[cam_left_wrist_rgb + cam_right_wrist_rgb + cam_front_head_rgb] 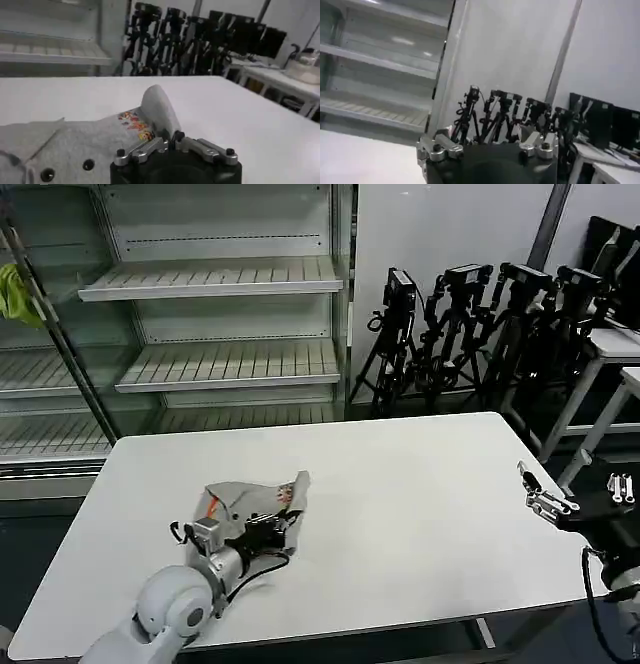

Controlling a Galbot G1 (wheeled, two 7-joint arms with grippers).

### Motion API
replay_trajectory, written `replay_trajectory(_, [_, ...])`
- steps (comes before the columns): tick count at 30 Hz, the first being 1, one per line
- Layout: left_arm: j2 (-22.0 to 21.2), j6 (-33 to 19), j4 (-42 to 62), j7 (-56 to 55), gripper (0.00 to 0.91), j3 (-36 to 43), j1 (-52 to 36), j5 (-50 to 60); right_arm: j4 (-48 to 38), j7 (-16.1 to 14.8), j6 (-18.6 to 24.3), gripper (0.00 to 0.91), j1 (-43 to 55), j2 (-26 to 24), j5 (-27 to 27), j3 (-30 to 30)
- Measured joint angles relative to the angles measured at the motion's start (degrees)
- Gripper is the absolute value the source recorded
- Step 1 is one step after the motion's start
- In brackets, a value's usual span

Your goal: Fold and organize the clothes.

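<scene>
- Nearest the head camera, the left arm's rounded grey joint fills the lower left corner, and beyond it the left gripper [283, 521] holds the light grey T-shirt's edge up above the table.
- Its fingers meet at the shirt's folded edge with grey cloth rising just past them, so the claw is closed on the T-shirt; the left wrist view shows this most plainly [171, 136].
- That T-shirt sits bunched on the left front part of the white table [420, 514], well apart from the right side.
- From the left wrist camera the multicoloured chest print [136, 126] reads as orange and yellow marks on a raised fold [159, 106]; from the head camera it is a small blur of colour [284, 494].
- At the collar, a red strip [213, 506] is visible from the head camera alone.
- Off the table's right edge, the right gripper [537, 493] hangs with its fingers spread wide and nothing between them.
- Shelving [225, 324] and black tripods [470, 324] stand behind; a yellow-green cloth [16, 294] is cut off at the left edge.
</scene>
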Motion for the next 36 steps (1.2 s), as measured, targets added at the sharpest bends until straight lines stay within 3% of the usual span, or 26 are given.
replay_trajectory(4, [-2.4, 0.0, 1.1, -0.5, 0.060, 2.4, -2.4, -1.0, 0.1, 0.0, 0.0, 0.907, -0.7, 0.7, -0.7, -0.2])
replay_trajectory(5, [-3.0, 0.0, 1.4, -0.7, 0.181, 2.8, -2.9, -1.0, 0.1, 0.0, 0.0, 0.907, -0.8, 0.8, -0.8, -0.3])
replay_trajectory(6, [-3.6, 0.0, 1.7, -0.8, 0.625, 3.4, -3.5, -1.1, 0.1, 0.0, 0.0, 0.907, -0.9, 0.9, -0.9, -0.4])
replay_trajectory(7, [-4.3, 0.0, 2.0, -1.0, 0.836, 3.9, -4.0, -1.3, 0.1, 0.0, 0.0, 0.907, -0.9, 0.9, -1.0, -0.5])
replay_trajectory(8, [-4.9, 0.0, 2.3, -1.1, 0.907, 4.3, -4.5, -1.4, 0.1, 0.0, 0.0, 0.907, -1.0, 0.9, -1.2, -0.6])
replay_trajectory(18, [-11.3, -1.1, 4.6, -1.4, 0.907, 7.0, -9.6, -1.2, -0.9, 0.0, 0.0, 0.907, -0.3, 0.8, -2.0, -1.7])
replay_trajectory(25, [-13.1, -1.6, 4.1, -1.3, 0.907, 6.8, -12.0, -0.3, -2.3, 0.2, 0.1, 0.907, 1.4, 0.0, -2.3, -3.4])
replay_trajectory(31, [-12.0, -2.2, 1.7, -0.6, 0.907, 4.7, -12.1, 1.9, -3.7, 0.9, 0.0, 0.907, 4.0, -0.4, -2.6, -6.7])
replay_trajectory(36, [-7.4, -2.3, -0.8, 0.4, 0.907, -0.4, -10.1, 6.1, -5.4, 2.3, -0.2, 0.907, 6.9, -0.8, -2.0, -13.2])
